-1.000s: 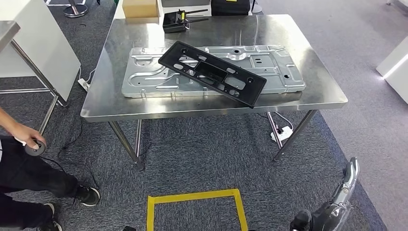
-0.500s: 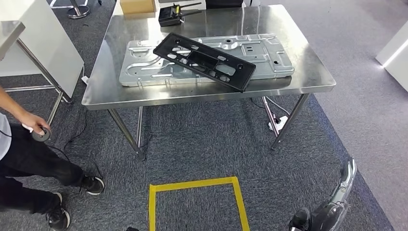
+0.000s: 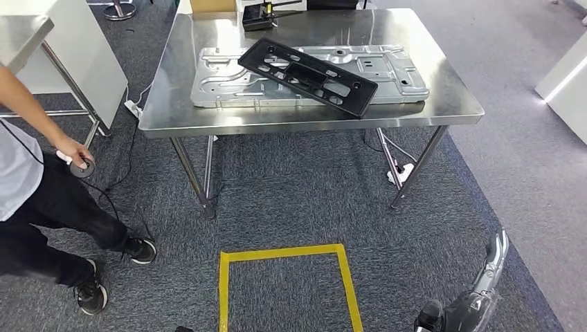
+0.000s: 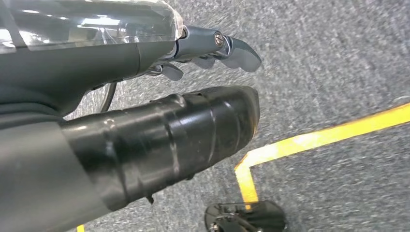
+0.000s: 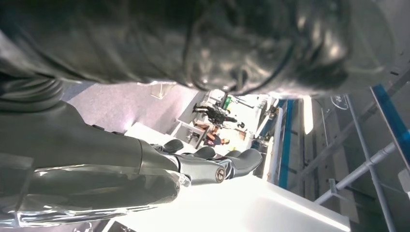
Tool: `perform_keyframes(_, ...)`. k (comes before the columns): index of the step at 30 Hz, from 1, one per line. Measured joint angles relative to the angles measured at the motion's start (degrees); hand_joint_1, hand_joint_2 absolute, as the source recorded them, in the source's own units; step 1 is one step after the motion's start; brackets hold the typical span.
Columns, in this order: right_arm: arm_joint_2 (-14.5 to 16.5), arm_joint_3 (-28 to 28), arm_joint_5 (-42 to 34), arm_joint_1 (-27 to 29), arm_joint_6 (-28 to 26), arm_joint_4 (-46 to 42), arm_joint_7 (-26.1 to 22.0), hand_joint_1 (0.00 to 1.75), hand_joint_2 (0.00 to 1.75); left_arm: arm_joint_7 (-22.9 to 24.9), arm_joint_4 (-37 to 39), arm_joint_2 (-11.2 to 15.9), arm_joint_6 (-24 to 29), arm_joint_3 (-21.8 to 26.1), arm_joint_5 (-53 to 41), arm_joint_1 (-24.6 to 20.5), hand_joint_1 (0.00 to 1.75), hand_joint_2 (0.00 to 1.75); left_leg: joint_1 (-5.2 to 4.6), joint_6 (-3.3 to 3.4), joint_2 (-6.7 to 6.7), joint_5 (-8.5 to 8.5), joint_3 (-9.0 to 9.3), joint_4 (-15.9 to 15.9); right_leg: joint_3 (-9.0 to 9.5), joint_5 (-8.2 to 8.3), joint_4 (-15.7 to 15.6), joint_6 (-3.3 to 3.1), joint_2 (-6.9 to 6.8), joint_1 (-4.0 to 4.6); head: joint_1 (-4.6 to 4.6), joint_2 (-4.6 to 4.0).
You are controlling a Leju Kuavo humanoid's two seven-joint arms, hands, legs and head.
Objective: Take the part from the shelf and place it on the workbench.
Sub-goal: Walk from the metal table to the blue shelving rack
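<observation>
On the workbench (image 3: 457,111) lies the black part (image 3: 307,67).

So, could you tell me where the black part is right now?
In the head view, the black part lies diagonally across the silver metal panel on the steel workbench.
</observation>
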Motion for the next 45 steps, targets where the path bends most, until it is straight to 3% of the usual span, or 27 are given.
perform_keyframes(1, 0.0, 0.0, 0.0, 0.0, 0.0, 0.1, 0.0, 0.00, 0.00, 0.0, 0.0, 0.0, 0.0, 0.0, 0.0, 0.0, 0.00, 0.00, -0.09, 0.13, 0.05, 0.63, -0.82, 0.1, -0.75, -2.29, 3.6, 0.11, 0.04, -0.04, -0.01, 0.00)
perform_keyframes(2, 0.0, 0.0, -0.1, 0.0, 0.0, 0.1, 0.1, 0.00, 0.00, 0.0, 0.0, 0.0, 0.0, 0.0, 0.0, 0.0, 0.00, 0.00, -0.18, 0.14, 0.09, 1.27, -1.64, 0.1, -1.06, -3.31, 6.5, 0.18, 0.05, -0.07, -0.01, 0.00)
perform_keyframes(4, 0.0, -0.1, -0.4, 0.0, 0.0, 0.3, 0.2, 0.00, 0.00, 0.0, 0.0, 0.0, -0.1, 0.0, 0.0, 0.0, 0.00, 0.00, -0.32, 0.01, 0.13, 2.48, -3.31, 0.4, 0.76, -1.52, 7.3, 0.05, 0.05, -0.09, -0.01, 0.00)
perform_keyframes(6, 0.0, -0.1, -0.7, 0.0, 0.0, 0.4, 0.2, 0.00, 0.00, 0.0, 0.0, 0.0, -0.1, 0.0, 0.0, 0.0, 0.00, 0.00, -0.40, -0.26, 0.07, 3.52, -4.73, 0.7, 6.51, 0.88, 0.7, -0.54, 0.08, 0.02, -0.03, 0.00)
perform_keyframes(8, 0.0, -0.1, -0.9, -0.1, 0.0, 0.4, 0.2, 0.00, 0.00, 0.0, 0.0, 0.0, -0.1, 0.0, -0.1, 0.0, 0.00, 0.00, -0.49, -0.76, 0.01, 4.37, -5.52, 1.0, 12.27, 0.51, -7.6, -1.25, 0.12, 0.40, -0.04, 0.00)
perform_keyframes(9, 0.0, -0.1, -0.9, -0.1, 0.0, 0.4, 0.2, 0.00, 0.00, 0.0, 0.0, -0.1, -0.2, 0.0, -0.1, 0.0, 0.00, 0.00, -0.45, -1.09, 0.01, 4.79, -5.71, 1.0, 13.63, -0.02, -9.9, -1.55, 0.15, 0.66, -0.05, 0.00)
perform_keyframes(11, 0.0, -0.1, -0.9, 0.0, 0.0, 0.4, 0.2, 0.00, 0.00, 0.0, 0.0, -0.1, -0.2, 0.0, -0.1, 0.1, 0.00, 0.00, -0.31, -1.86, 0.02, 5.50, -6.03, 1.0, 13.53, 0.32, -11.2, -2.14, 0.11, 0.84, -0.03, 0.00)
perform_keyframes(12, 0.0, -0.2, -1.0, 0.0, 0.0, 0.4, 0.2, 0.00, 0.00, 0.1, 0.0, -0.1, -0.2, 0.0, -0.1, 0.1, 0.00, 0.00, -0.20, -2.22, -0.05, 5.00, -6.34, 1.3, 13.08, 0.94, -11.4, -2.56, 0.04, 0.77, -0.02, 0.00)
perform_keyframes(14, 0.1, -0.2, -1.1, 0.1, 0.0, 0.4, 0.2, 0.00, 0.00, 0.2, 0.0, -0.1, -0.3, 0.1, -0.1, 0.2, 0.00, 0.00, -0.08, -2.78, -0.22, 0.99, -7.66, 4.7, 11.80, 2.27, -11.7, -3.38, -0.16, 0.51, -0.09, 0.00)
perform_keyframes(16, 0.2, -0.2, -1.3, 0.1, 0.0, 0.4, 0.1, 0.00, 0.00, 0.2, 0.0, -0.1, -0.3, 0.1, -0.1, 0.3, 0.00, 0.00, 0.02, -3.15, -0.27, -4.50, -9.42, 11.3, 10.16, 3.39, -11.5, -3.73, -0.29, 0.60, -0.16, 0.00)
perform_keyframes(17, 0.2, -0.2, -1.4, 0.1, 0.0, 0.4, 0.1, 0.00, 0.00, 0.3, 0.0, -0.1, -0.3, 0.1, -0.1, 0.3, 0.00, 0.00, 0.07, -3.32, -0.27, -5.91, -9.90, 14.5, 9.24, 3.95, -11.2, -3.71, -0.36, 0.62, -0.16, 0.00)
perform_keyframes(18, 0.2, -0.2, -1.4, 0.1, 0.0, 0.4, 0.1, 0.00, 0.00, 0.3, 0.0, -0.1, -0.3, 0.1, -0.1, 0.3, 0.00, 0.00, 0.13, -3.45, -0.26, -5.87, -9.72, 16.4, 8.31, 4.50, -10.9, -3.65, -0.41, 0.63, -0.16, 0.00)
perform_keyframes(19, 0.2, -0.2, -1.4, 0.1, 0.0, 0.4, 0.1, 0.00, 0.00, 0.3, 0.0, -0.1, -0.3, 0.1, -0.1, 0.3, 0.00, 0.00, 0.20, -3.55, -0.26, -4.68, -8.68, 16.6, 7.29, 5.01, -10.6, -3.54, -0.45, 0.59, -0.16, 0.00)
perform_keyframes(21, 0.2, -0.2, -1.5, 0.1, 0.0, 0.4, 0.1, 0.00, 0.00, 0.3, 0.0, 0.0, -0.3, 0.1, -0.1, 0.2, 0.00, 0.00, 0.32, -3.60, -0.26, -1.54, -4.01, 11.5, 5.43, 5.79, -9.5, -3.16, -0.44, 0.47, -0.17, 0.00)
perform_keyframes(23, 0.2, -0.3, -1.5, 0.1, 0.0, 0.4, 0.1, 0.00, 0.00, 0.3, 0.0, 0.0, -0.3, 0.1, -0.1, 0.1, 0.00, 0.00, 0.16, -3.24, -0.32, -1.78, 1.30, 3.8, 4.03, 6.31, -8.3, -2.58, -0.44, 0.55, -0.16, 0.00)
perform_keyframes(25, 0.2, -0.3, -1.6, 0.1, 0.0, 0.4, 0.0, 0.00, 0.00, 0.2, 0.0, 0.0, -0.3, 0.1, -0.1, 0.0, 0.00, 0.00, -0.10, -2.48, -0.40, -3.16, 3.12, 0.1, 3.45, 6.99, -7.8, -1.89, -0.53, 0.62, -0.12, 0.00)
perform_keyframes(27, 0.2, -0.4, -1.6, 0.1, 0.0, 0.4, 0.0, 0.00, 0.00, 0.2, 0.0, 0.0, -0.3, 0.1, -0.1, 0.1, 0.00, 0.00, -0.09, -1.50, -0.31, -2.63, 2.54, 0.0, 3.32, 7.64, -7.8, -1.18, -0.52, 0.54, -0.10, 0.00)
perform_keyframes(29, 0.2, -0.5, -1.6, 0.1, 0.0, 0.4, 0.0, 0.00, 0.00, 0.2, 0.0, 0.0, -0.3, 0.1, -0.2, 0.1, 0.00, 0.00, 0.03, -0.52, -0.07, -1.49, 1.64, -0.3, 2.47, 5.21, -5.8, -0.61, -0.25, 0.39, -0.05, 0.00)
perform_keyframes(32, 0.2, -0.6, -1.8, 0.2, 0.0, 0.4, 0.0, 0.00, 0.00, 0.2, 0.0, -0.1, -0.3, 0.1, -0.5, 0.1, 0.00, 0.00, -0.03, 0.13, 0.17, 0.36, -0.71, -0.2, -0.34, -3.05, 4.0, -0.19, -0.01, 0.20, -0.03, 0.00)
perform_keyframes(33, 0.2, -0.7, -1.9, 0.2, 0.0, 0.4, 0.1, 0.00, 0.00, 0.2, 0.0, -0.1, -0.3, 0.1, -0.5, 0.1, 0.00, 0.00, -0.11, 0.14, 0.23, 0.97, -1.53, -0.2, -0.80, -4.24, 7.1, -0.15, 0.00, 0.19, -0.03, 0.00)
perform_keyframes(34, 0.2, -0.8, -2.1, 0.2, 0.0, 0.4, 0.1, 0.00, 0.00, 0.2, 0.0, -0.1, -0.3, 0.1, -0.5, 0.1, 0.00, 0.00, -0.18, 0.13, 0.28, 1.57, -2.35, -0.1, -0.53, -4.10, 8.6, -0.18, 0.00, 0.19, -0.04, 0.00)
perform_keyframes(35, 0.2, -0.8, -2.3, 0.2, 0.0, 0.4, 0.1, 0.00, 0.00, 0.2, 0.0, -0.1, -0.3, 0.1, -0.5, 0.1, 0.00, 0.00, -0.25, 0.06, 0.31, 2.17, -3.17, 0.0, 0.78, -2.85, 8.2, -0.31, 0.00, 0.19, -0.04, 0.00)
perform_keyframes(37, 0.2, -0.9, -2.9, 0.2, 0.0, 0.4, 0.4, 0.00, 0.00, 0.2, 0.0, -0.1, -0.3, 0.2, -0.5, 0.1, 0.00, 0.00, -0.36, -0.18, 0.26, 3.24, -4.54, 0.2, 6.56, 0.09, 1.5, -0.89, 0.02, 0.30, -0.05, 0.00)
perform_keyframes(39, 0.1, -0.9, -4.0, 0.1, 0.0, 0.4, 1.6, 0.00, 0.00, 0.1, 0.0, -0.1, -0.4, 0.2, -0.5, 0.1, 0.00, 0.00, -0.55, -0.63, 0.16, 4.15, -5.33, 0.4, 12.72, 0.38, -7.5, -1.61, 0.05, 0.67, -0.07, 0.00)
perform_keyframes(40, -0.1, -0.8, -5.1, 0.1, 0.0, 0.4, 2.5, 0.00, 0.00, 0.0, 0.0, -0.1, -0.4, 0.2, -0.5, 0.1, 0.00, 0.00, -0.58, -0.91, 0.15, 4.60, -5.57, 0.5, 14.29, -0.07, -10.2, -1.88, 0.06, 0.88, -0.06, 0.00)
perform_keyframes(43, -1.7, -0.7, -10.4, -0.1, 1.0, 0.8, 5.5, 0.00, 0.00, -0.2, 0.0, -0.1, -0.7, 0.3, -0.6, 0.1, 0.00, 0.00, -0.46, -1.89, 0.08, 5.07, -6.37, 0.9, 13.96, 0.50, -12.0, -2.86, -0.09, 0.92, -0.06, 0.00)
perform_keyframes(45, -2.6, -0.9, -14.5, -0.2, 2.7, 1.5, 6.3, 0.00, 0.00, -0.2, 0.0, 0.0, -0.8, 0.5, -0.6, 0.2, 0.00, 0.00, -0.33, -2.39, -0.13, 1.63, -7.64, 3.9, 12.76, 1.70, -12.2, -3.73, -0.30, 0.66, -0.12, 0.00)
